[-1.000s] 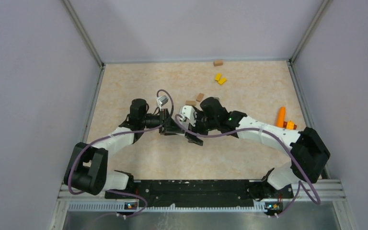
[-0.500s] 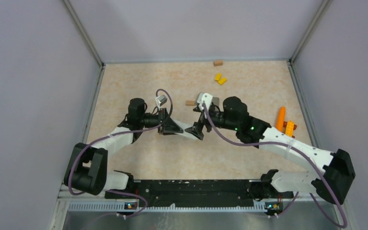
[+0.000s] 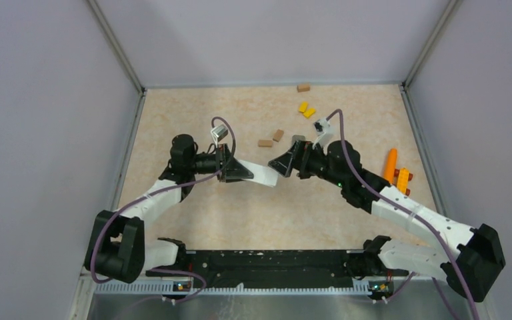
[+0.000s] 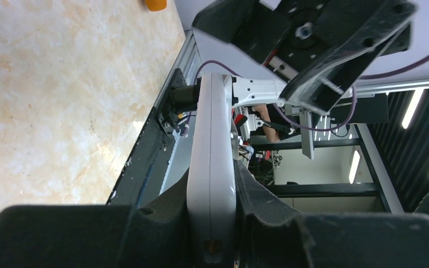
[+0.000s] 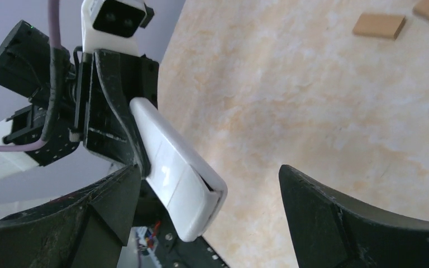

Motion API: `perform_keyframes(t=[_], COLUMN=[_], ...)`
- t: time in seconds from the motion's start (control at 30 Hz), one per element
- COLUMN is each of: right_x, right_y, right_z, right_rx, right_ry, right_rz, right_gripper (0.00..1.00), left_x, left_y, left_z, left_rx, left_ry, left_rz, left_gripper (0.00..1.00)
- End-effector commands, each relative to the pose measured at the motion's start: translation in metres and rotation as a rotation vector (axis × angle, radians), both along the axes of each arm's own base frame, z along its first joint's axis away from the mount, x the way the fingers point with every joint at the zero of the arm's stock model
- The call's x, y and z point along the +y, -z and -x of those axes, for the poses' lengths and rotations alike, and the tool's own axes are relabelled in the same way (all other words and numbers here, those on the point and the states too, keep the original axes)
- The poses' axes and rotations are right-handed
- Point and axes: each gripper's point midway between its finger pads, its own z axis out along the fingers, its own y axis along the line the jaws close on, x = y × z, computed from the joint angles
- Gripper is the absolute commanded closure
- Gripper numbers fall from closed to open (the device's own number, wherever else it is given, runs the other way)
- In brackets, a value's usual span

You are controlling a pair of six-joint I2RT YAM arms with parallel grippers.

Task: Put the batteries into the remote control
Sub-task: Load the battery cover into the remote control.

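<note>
The white remote control [image 3: 261, 176] is held off the table, clamped at one end by my shut left gripper [image 3: 241, 172]. In the left wrist view the remote [image 4: 211, 162] stands edge-on between the jaws of the left gripper [image 4: 213, 187]. My right gripper [image 3: 281, 164] stands wide open just right of the remote's free end. In the right wrist view that end [image 5: 185, 184], with a dark slot along its edge, sits between the spread jaws of the right gripper [image 5: 208, 174] and nearer the left one, touching neither. No batteries show in any view.
Two brown blocks [image 3: 265, 143] [image 3: 278, 135] and a small grey piece [image 3: 298, 139] lie just behind the grippers. Farther back lie yellow blocks [image 3: 306, 109] and a third brown block [image 3: 303, 87]. Orange pieces [image 3: 391, 162] sit by the right wall.
My right gripper has drawn back to the right off the remote and now faces its free end with jaws wide. The left gripper has risen slightly, remote still clamped.
</note>
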Motion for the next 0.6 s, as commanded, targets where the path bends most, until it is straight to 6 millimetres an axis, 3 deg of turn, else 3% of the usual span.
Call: perform_keyframes(t=[0.0, 0.27, 0.43, 0.57], right_x=[0.012, 0.012, 0.015, 0.014], right_y=[-0.039, -0.023, -0.031, -0.033], right_z=[0.016, 0.020, 0.026, 0.026], right_rx=[0.048, 0.123, 0.099, 0.078], right_ry=[-0.042, -0.037, -0.087, -0.091], right_rz=[-0.289, -0.323, -0.399, -0.437], right_gripper=[0.05, 0.10, 0.24, 0.41], left_x=[0.001, 0.001, 0.001, 0.001], left_y=[-0.035, -0.049, -0.058, -0.066], left_z=[-0.002, -0.005, -0.003, 0.001], left_rx=[-0.097, -0.092, -0.084, -0.077], left_ry=[0.007, 0.003, 0.006, 0.020], left_rz=[0.049, 0.068, 0.098, 0.121], left_gripper=[1.00, 1.00, 1.00, 1.00])
